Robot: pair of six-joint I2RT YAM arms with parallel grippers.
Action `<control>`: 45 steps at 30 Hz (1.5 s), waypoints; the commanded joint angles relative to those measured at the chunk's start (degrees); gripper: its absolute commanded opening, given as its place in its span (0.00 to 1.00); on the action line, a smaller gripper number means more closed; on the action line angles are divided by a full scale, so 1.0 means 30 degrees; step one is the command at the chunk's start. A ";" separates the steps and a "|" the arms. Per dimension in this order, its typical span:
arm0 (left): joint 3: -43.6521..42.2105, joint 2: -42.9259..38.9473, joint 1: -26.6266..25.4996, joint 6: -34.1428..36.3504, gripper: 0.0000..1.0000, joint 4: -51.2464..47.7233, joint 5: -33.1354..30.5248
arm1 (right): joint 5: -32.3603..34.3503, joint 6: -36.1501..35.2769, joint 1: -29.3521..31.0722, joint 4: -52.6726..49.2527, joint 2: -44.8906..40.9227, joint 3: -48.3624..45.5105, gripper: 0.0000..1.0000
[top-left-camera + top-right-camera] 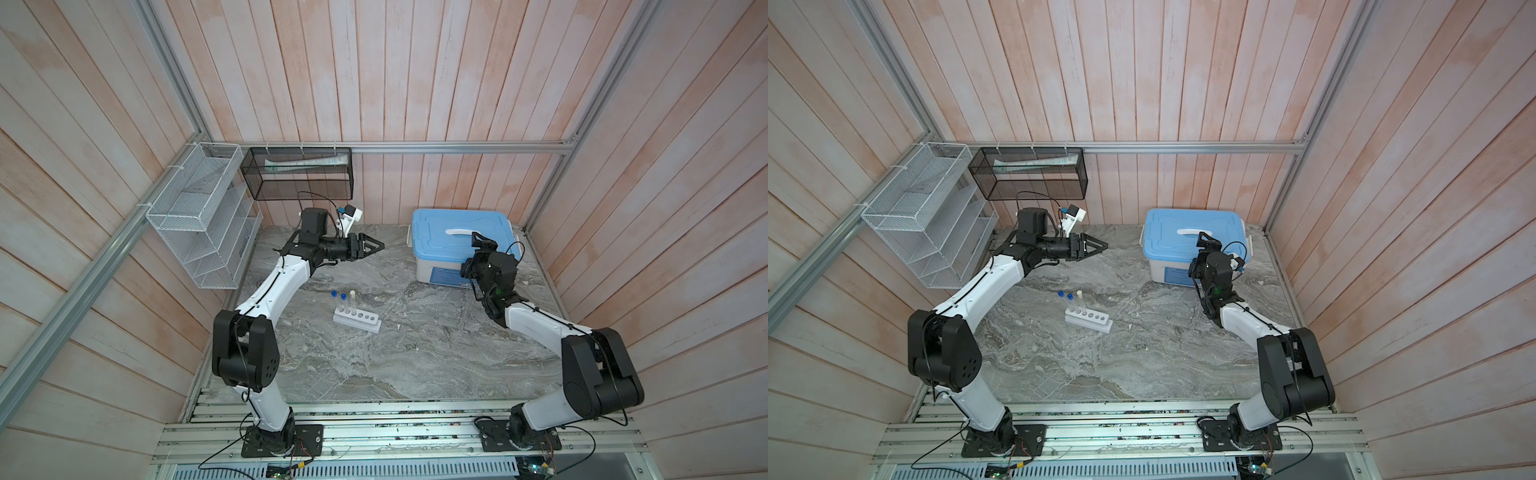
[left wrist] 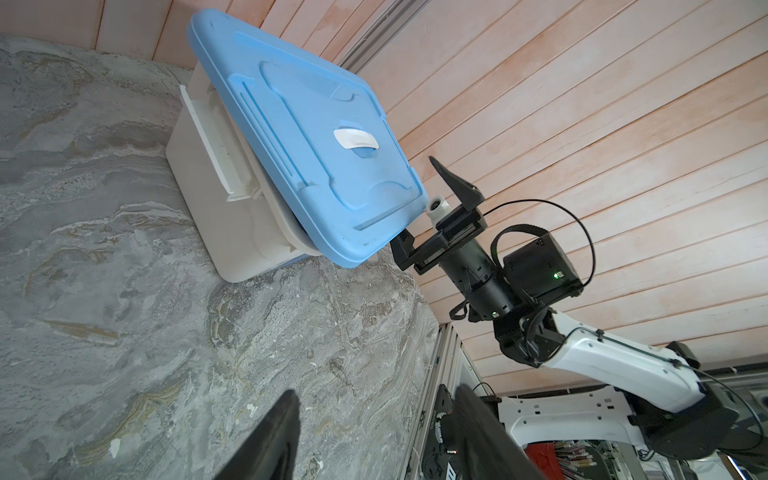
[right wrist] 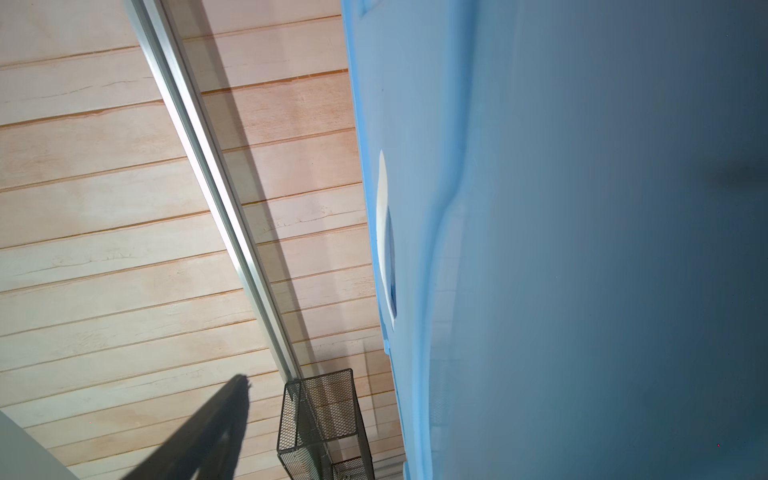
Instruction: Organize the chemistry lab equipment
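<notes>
My grey marbled table carries the white rack, nearer me than the left gripper, and the bin ahead of it.

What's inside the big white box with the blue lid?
Only the outside of the white plastic box shows, under the blue plastic lid. The lid covers the inside, so I cannot tell.

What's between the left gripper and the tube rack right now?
Nothing visible. The left gripper hangs open behind the rack, and only bare table lies between them. Three capped tubes stand at the rack's left end.
</notes>
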 commanded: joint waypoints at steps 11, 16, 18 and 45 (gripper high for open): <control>0.0402 -0.0047 -0.0056 0.0723 0.61 -0.0811 -0.0187 | -0.0390 0.1733 -0.0357 -0.5703 -0.0495 -0.0810 0.91; 0.0163 -0.0179 -0.0041 0.0609 0.61 -0.0644 -0.0202 | -0.0604 0.1816 -0.0383 -0.5485 -0.0284 -0.0774 0.91; 0.0040 -0.0222 -0.0049 0.0530 0.61 -0.0528 -0.0198 | -0.0583 0.1715 -0.0395 -0.5704 -0.0132 -0.0615 0.91; 0.1241 0.0947 -0.0496 0.0600 0.61 -0.1503 -0.0944 | -0.2023 0.1318 -0.1243 -0.9075 -0.0830 -0.1157 0.94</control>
